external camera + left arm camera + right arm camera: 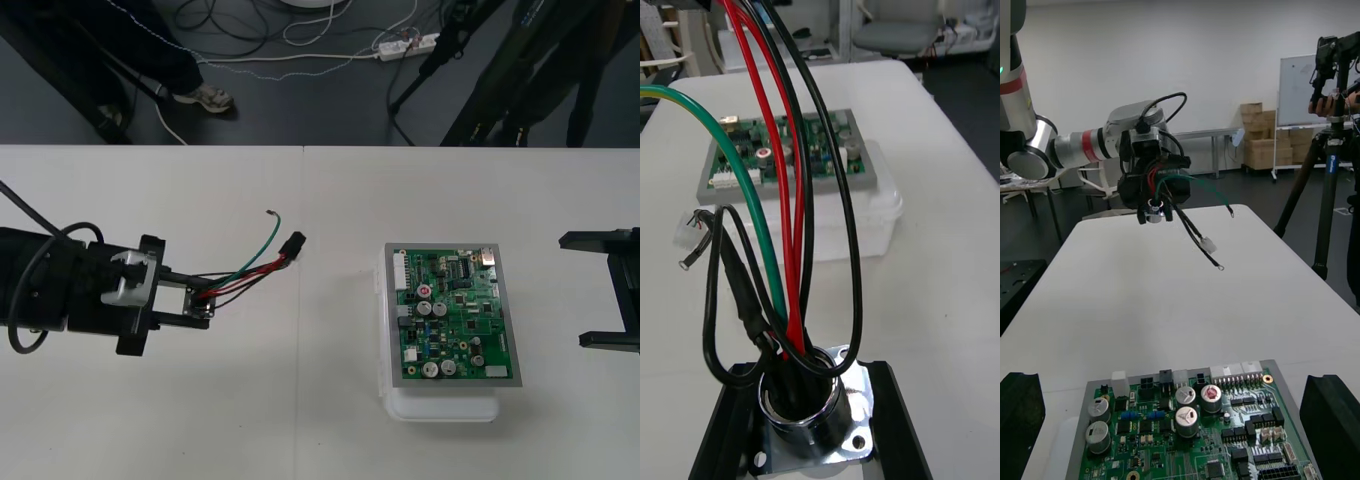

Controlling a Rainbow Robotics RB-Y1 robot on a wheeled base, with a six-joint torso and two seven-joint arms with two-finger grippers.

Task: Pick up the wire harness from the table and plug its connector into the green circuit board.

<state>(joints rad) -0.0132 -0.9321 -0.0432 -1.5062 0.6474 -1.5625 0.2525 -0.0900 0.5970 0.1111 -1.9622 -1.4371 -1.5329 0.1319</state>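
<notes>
While the left tool (198, 303) clamps the socket (805, 409), the wire harness (248, 268) hangs clear of the worktop (300, 420)
Socket flange sits between the tips of the left fingers (895, 435); wires (797, 247) run from the tool toward the green board (455, 315), plug (293, 245) dangling free, well short of it; right tool (603, 290), wide open, is cut off at the worktop's right edge

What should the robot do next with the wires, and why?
Probably carry the harness toward the green board: the left gripper holds its socket, while the plug hangs free, well short of the board. The right gripper waits open beside it.
</notes>
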